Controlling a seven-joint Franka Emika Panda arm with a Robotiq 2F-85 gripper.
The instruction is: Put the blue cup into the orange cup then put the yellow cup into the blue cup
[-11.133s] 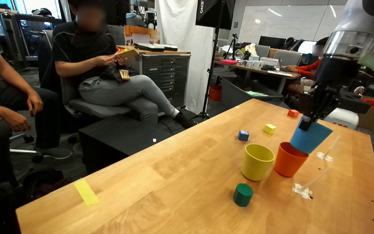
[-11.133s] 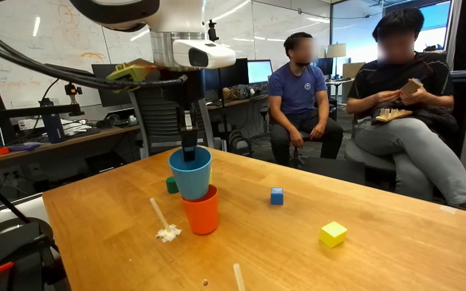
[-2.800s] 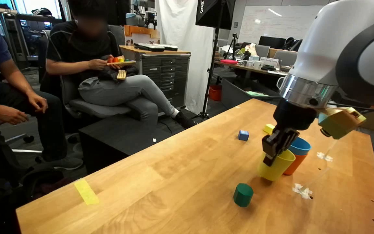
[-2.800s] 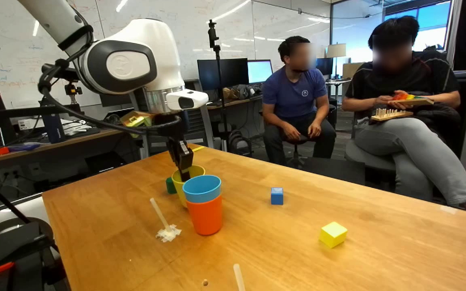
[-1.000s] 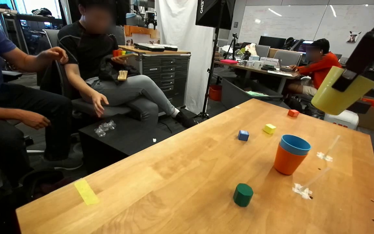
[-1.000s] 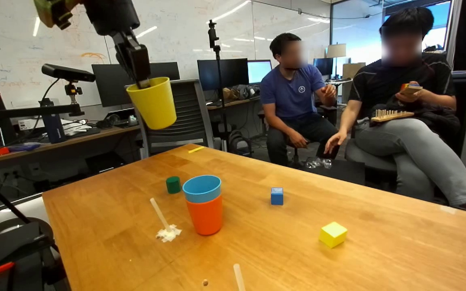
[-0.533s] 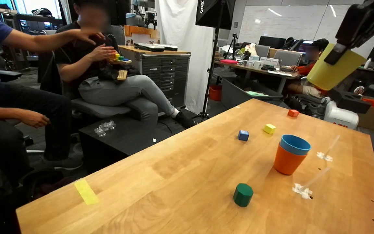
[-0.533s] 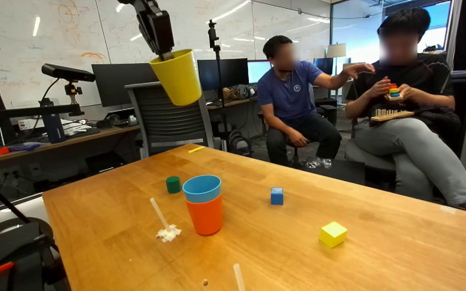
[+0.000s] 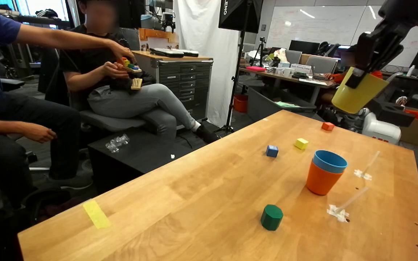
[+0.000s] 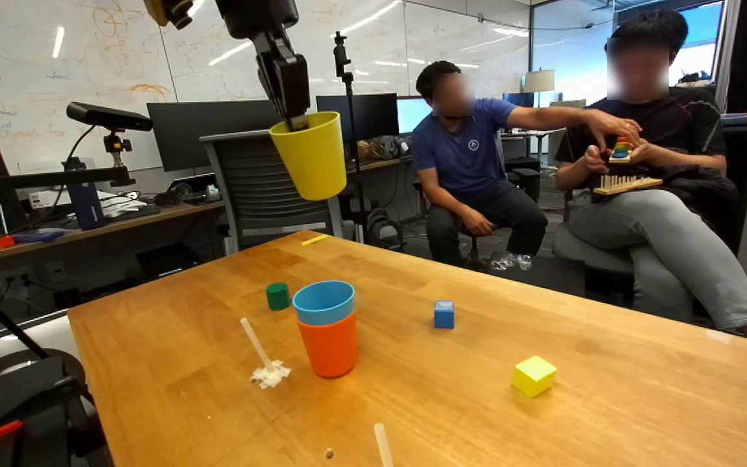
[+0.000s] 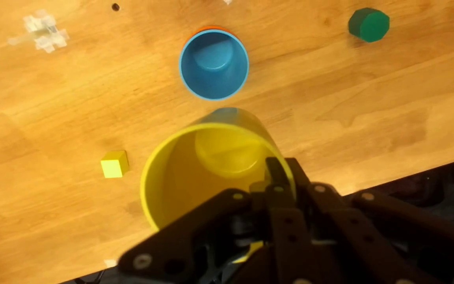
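Yellow cup (image 10: pixel 315 162) midair, rim (image 11: pixel 217 126) in tool (image 11: pixel 284 167)

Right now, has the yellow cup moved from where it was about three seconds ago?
Yes. In an exterior view, the yellow cup has moved up and right in the picture, farther from the green block, which stays put.

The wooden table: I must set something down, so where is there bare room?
Widest: between the yellow strip, the green block and the blue block. Smaller: between the orange cup and the yellow block. Crowded: where that cup, the blue cup nested inside, stands near two taped sticks; the claw holds the yellow cup over the table.
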